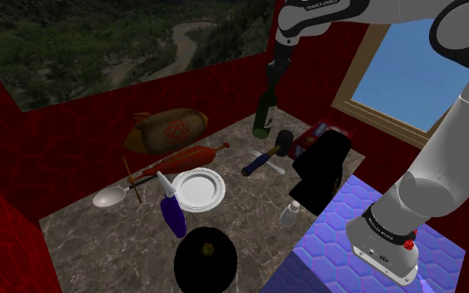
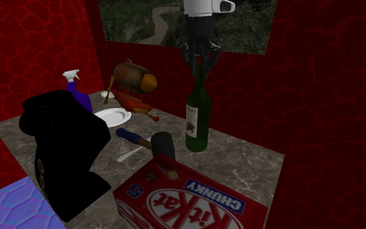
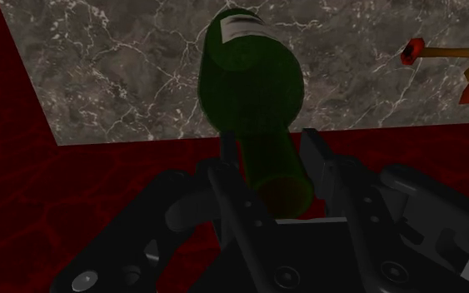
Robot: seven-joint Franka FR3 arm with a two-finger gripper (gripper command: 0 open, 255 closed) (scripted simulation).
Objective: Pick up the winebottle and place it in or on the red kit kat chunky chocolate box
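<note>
**Gripper open around bottle neck**

Just beyond the box [image 2: 189, 203], the bottle [image 2: 197, 120] stood upright on the counter [image 2: 256, 162]. Directly above it hung the gripper [image 2: 201, 62], its fingers [image 3: 317, 162] open on both sides of the neck, near the mouth.

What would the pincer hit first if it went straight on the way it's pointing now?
The green wine bottle: its neck stands right at the pincer, so going straight down would likely press onto the bottle's shoulder, with the marbled table beneath it.
</note>
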